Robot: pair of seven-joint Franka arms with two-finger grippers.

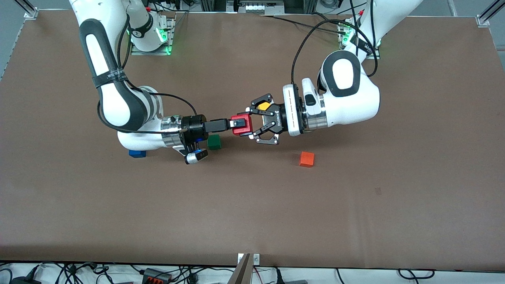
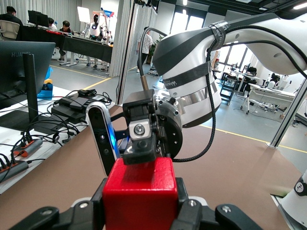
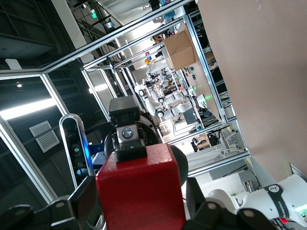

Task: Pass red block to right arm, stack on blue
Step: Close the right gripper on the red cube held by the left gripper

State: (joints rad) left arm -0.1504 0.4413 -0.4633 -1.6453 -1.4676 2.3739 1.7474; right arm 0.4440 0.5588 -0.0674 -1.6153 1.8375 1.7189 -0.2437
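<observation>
I have the left gripper (image 1: 252,124) clenched on the small bright red plain-faced cube (image 1: 243,124) in the air mid-table, and the right gripper (image 1: 233,124) is closing on its other end. Bare brown table (image 1: 355,205) surrounds them. The deep blue cube (image 1: 137,154) sits under the right arm (image 1: 118,98), near the green cube (image 1: 214,142).

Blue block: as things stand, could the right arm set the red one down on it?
Probably not directly. The blue block lies under the right arm's own forearm, half hidden. The left pincer grips the red block, so it must be released first.
</observation>
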